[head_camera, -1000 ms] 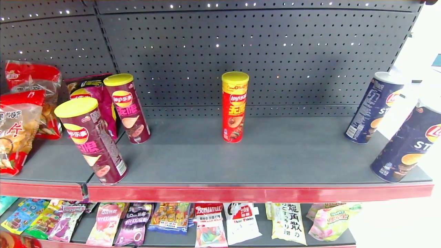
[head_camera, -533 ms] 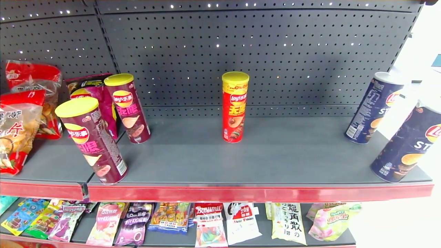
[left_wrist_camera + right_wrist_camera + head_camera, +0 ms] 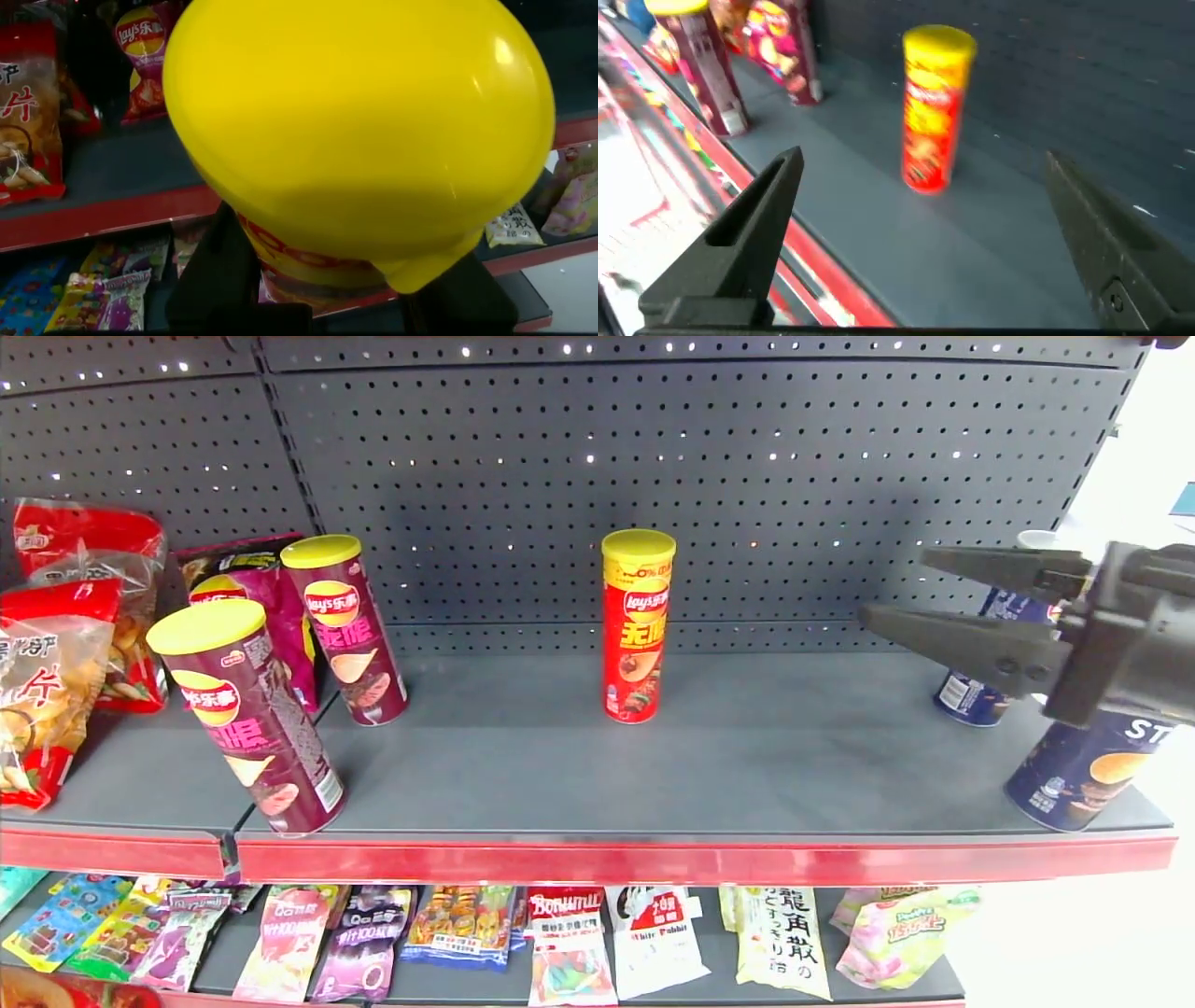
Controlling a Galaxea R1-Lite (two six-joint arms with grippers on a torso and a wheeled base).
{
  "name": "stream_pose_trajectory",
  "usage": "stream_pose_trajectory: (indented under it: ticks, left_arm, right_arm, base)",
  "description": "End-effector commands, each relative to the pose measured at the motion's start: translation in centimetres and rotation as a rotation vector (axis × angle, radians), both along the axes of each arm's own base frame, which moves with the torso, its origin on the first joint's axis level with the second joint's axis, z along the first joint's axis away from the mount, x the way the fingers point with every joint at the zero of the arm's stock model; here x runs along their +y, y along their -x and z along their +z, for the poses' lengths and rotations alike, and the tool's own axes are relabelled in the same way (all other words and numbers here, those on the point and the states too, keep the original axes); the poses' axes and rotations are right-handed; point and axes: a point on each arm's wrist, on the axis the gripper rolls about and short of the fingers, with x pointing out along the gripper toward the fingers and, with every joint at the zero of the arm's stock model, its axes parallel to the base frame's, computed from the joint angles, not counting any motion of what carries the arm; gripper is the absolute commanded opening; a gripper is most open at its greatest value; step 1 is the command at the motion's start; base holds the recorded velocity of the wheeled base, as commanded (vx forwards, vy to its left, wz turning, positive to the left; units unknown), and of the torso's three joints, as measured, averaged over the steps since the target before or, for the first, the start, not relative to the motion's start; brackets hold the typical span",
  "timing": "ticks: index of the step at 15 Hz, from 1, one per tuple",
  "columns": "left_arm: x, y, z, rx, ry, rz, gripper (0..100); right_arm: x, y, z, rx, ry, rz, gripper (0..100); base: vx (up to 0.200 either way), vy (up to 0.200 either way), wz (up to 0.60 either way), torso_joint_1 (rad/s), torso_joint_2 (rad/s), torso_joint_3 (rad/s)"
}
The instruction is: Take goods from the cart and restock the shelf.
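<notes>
Right pincer (image 3: 894,584) spread wide and empty, level above the grey metal shelf (image 3: 747,765), in front of two dark-blue cardboard crisp tubes (image 3: 1074,779). Left pincer (image 3: 336,291) pinches a red crisp tube with yellow plastic lid (image 3: 360,121) before the shelf's red edge. It is probably meant for the gap beside the upright red shelf tube (image 3: 637,625).

A shop: pegboard-backed shelf (image 3: 747,756) stocked with crisp cans (image 3: 638,625), snack bags (image 3: 56,653).
</notes>
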Motion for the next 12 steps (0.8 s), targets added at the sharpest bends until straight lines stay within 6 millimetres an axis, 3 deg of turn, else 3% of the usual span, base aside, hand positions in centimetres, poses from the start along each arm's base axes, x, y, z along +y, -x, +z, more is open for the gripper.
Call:
stream_pose_trajectory:
  ticks: [1, 3, 8, 12]
  left_arm:
    - [0.0, -0.2, 0.1, 0.008, 0.000, 0.011, 0]
    - [0.1, -0.2, 0.1, 0.006, -0.009, 0.025, 0]
    - [0.1, -0.4, 0.3, 0.009, -0.035, 0.035, 0]
    - [0.1, -0.4, 0.3, 0.009, -0.036, 0.041, 0]
  right_arm:
    - [3.9, -4.3, -1.5, 0.091, 0.013, 0.049, 100]
    - [5.2, -5.8, -2.0, 0.112, 0.022, 0.053, 100]
    - [7.8, -10.9, -6.0, 0.140, 0.026, -0.007, 100]
    - [9.2, -13.1, -6.3, 0.151, -0.014, -0.049, 100]
  base:
    - [0.000, 0.000, 0.00, 0.000, 0.00, 0.000]
    - [0.000, 0.000, 0.00, 0.000, 0.00, 0.000]
    - [0.000, 0.000, 0.00, 0.000, 0.00, 0.000]
    - [0.000, 0.000, 0.00, 0.000, 0.00, 0.000]
